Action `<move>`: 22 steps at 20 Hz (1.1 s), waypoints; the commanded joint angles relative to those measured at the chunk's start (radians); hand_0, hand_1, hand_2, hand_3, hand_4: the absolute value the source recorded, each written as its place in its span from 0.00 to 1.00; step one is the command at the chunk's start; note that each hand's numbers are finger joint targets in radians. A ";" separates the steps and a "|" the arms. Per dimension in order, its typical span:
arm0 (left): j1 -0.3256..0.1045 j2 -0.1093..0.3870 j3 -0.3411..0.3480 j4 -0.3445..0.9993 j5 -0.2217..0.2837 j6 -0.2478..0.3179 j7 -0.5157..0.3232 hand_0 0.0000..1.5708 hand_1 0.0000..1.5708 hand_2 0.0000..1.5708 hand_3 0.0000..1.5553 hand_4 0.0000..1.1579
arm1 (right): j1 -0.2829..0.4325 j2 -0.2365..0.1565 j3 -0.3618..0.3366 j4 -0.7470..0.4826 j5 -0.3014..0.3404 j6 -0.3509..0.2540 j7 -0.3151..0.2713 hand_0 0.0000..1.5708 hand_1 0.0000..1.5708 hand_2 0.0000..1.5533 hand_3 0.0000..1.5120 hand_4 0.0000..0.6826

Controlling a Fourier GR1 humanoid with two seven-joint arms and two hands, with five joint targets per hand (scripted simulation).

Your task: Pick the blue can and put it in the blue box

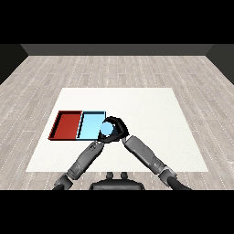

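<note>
The right robot hand [117,125] curls round the blue can [106,130], holding it just over the right edge of the light blue tray [90,126]. The left robot hand [103,137] sits close beneath the can, by the tray's near right corner; whether its fingers are spread or curled cannot be told. The red tray [67,124] lies touching the blue one on its left, both on the white tabletop [151,119].

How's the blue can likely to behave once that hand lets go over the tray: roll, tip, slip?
The blue can looks round and smooth, so it could roll if laid sideways. The right hand curls round it at the light blue tray edge, so landing on the rim may tip it. It probably stays stiff.
</note>
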 commanded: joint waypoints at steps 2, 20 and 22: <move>-0.008 -0.026 -0.083 0.044 0.072 0.065 -0.033 0.53 0.53 0.56 0.47 0.58 | -0.010 0.019 -0.013 0.046 -0.045 0.023 -0.037 0.91 0.91 0.93 0.92 0.86; -0.001 -0.027 0.007 0.043 0.127 -0.025 -0.009 1.00 1.00 0.98 0.95 0.98 | 0.050 0.020 -0.067 -0.018 -0.035 0.071 0.005 0.00 0.00 0.00 0.00 0.00; -0.076 -0.027 -0.033 0.143 0.174 -0.002 -0.042 1.00 1.00 0.99 0.96 0.98 | 0.093 0.020 -0.020 -0.123 -0.036 0.005 0.083 0.00 0.00 0.00 0.00 0.00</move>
